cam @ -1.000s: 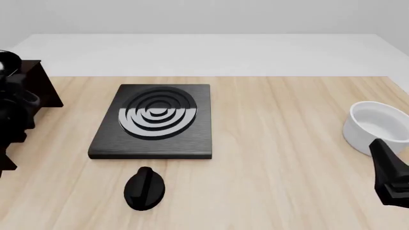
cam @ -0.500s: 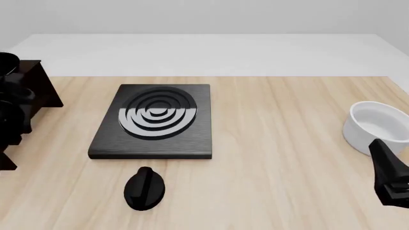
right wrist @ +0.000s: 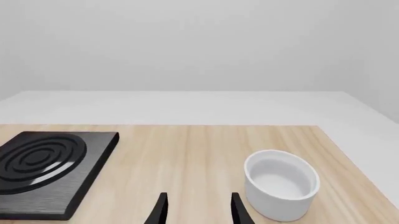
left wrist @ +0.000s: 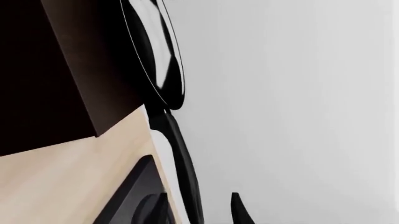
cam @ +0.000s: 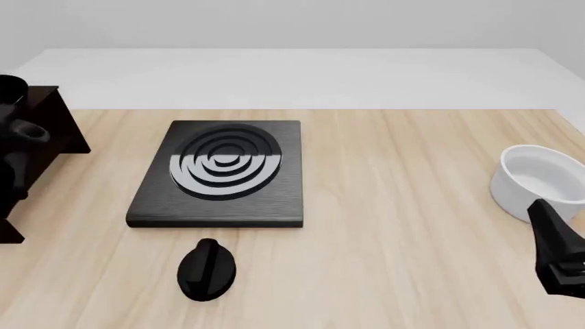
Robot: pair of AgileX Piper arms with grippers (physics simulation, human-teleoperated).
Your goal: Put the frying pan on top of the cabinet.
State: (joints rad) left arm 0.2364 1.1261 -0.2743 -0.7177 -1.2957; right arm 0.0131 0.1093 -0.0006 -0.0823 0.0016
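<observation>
The frying pan [left wrist: 157,51], glossy black, lies on the flat top of the dark brown cabinet [left wrist: 56,70]. Its long handle [left wrist: 181,158] sticks out past the cabinet edge. In the front view the pan [cam: 9,89] and cabinet [cam: 51,120] are at the far left edge. My left gripper [left wrist: 198,211] is open, and the handle runs between its spread fingers; only one fingertip [left wrist: 238,212] shows clearly. In the front view the left gripper [cam: 16,147] is in front of the cabinet. My right gripper [right wrist: 198,210] is open and empty, low at the right [cam: 557,253].
A flat square black stove plate [cam: 219,175] with concentric rings lies left of centre, also in the right wrist view [right wrist: 44,170]. A black oval knob [cam: 207,269] lies in front of it. A white bowl [cam: 539,179] stands at the right, just beyond my right gripper [right wrist: 281,183].
My left arm has drawn back toward the left edge of the front view and shows smaller. The pan stays on the cabinet. The right arm has barely moved.
</observation>
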